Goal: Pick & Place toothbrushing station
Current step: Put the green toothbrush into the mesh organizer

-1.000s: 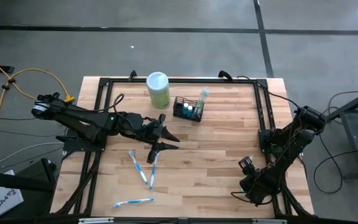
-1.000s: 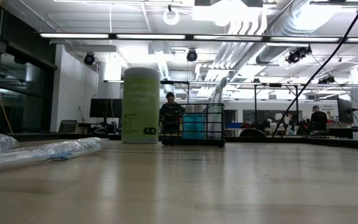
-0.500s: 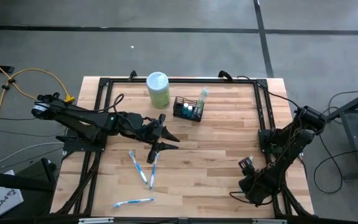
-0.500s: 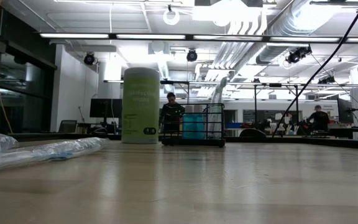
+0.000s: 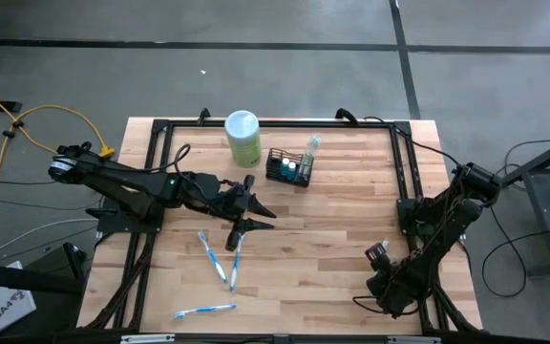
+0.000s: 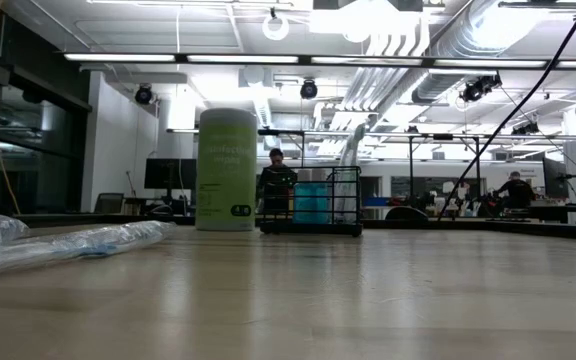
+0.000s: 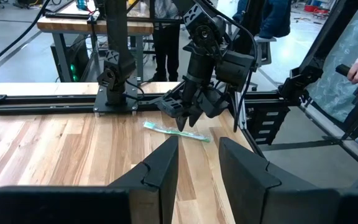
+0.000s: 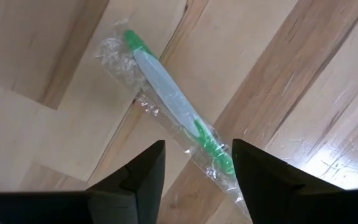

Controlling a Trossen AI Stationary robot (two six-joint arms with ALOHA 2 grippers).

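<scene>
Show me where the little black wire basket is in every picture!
High view: the black wire basket sits toward the table's far edge, near the middle.
Low view: centre of the picture, far across the table.
Left wrist view: not in it.
Right wrist view: not in it.
Shared landmark: the pale green canister right beside it.

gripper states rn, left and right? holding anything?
Left gripper: open, empty, above the table.
Right gripper: open, empty, directly over the wrapped green toothbrush.
</scene>
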